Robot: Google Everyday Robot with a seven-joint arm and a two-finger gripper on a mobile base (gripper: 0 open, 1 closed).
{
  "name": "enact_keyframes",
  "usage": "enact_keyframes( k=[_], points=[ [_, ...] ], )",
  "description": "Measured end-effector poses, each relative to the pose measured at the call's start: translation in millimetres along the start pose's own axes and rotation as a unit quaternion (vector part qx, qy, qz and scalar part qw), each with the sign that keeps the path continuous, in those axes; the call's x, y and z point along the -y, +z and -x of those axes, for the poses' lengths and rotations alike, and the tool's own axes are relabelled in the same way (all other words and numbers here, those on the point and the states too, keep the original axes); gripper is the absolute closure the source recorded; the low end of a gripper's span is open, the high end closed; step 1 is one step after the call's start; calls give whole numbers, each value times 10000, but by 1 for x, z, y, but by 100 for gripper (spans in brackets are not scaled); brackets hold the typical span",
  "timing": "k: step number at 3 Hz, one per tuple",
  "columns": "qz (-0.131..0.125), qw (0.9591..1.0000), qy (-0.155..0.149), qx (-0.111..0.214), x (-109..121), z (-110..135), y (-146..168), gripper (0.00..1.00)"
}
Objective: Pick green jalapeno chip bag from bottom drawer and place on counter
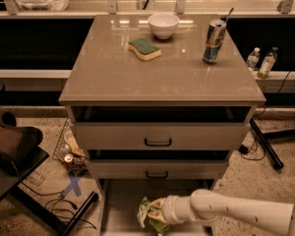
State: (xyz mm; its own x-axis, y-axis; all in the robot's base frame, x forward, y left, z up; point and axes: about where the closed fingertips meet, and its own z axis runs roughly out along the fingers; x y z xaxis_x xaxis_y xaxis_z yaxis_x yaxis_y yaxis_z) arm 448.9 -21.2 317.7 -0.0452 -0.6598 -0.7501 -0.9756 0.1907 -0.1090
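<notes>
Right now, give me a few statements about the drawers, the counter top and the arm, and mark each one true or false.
1. The green jalapeno chip bag lies in the open bottom drawer. True.
2. The gripper hangs above the counter. False: it is down in the bottom drawer, right at the chip bag.
3. A white bowl stands near the back of the counter. True.
4. The can lies on its side in a drawer. False: it stands upright on the right part of the counter.
5. The sponge lies on the counter in front of the bowl, apart from it. True.
</notes>
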Motion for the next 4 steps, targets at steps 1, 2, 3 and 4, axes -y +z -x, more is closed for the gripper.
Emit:
enact_keyframes(
  k=[1, 2, 3, 4],
  points=[
    [252, 9994, 138, 166, 12, 26, -41, 100],
    [248, 9994, 182, 126, 21, 54, -88, 100],
    [122, 9999, 25, 55, 19, 84, -137, 100],
    [122, 9999, 25, 55, 19, 84, -137, 100]
  ],
)
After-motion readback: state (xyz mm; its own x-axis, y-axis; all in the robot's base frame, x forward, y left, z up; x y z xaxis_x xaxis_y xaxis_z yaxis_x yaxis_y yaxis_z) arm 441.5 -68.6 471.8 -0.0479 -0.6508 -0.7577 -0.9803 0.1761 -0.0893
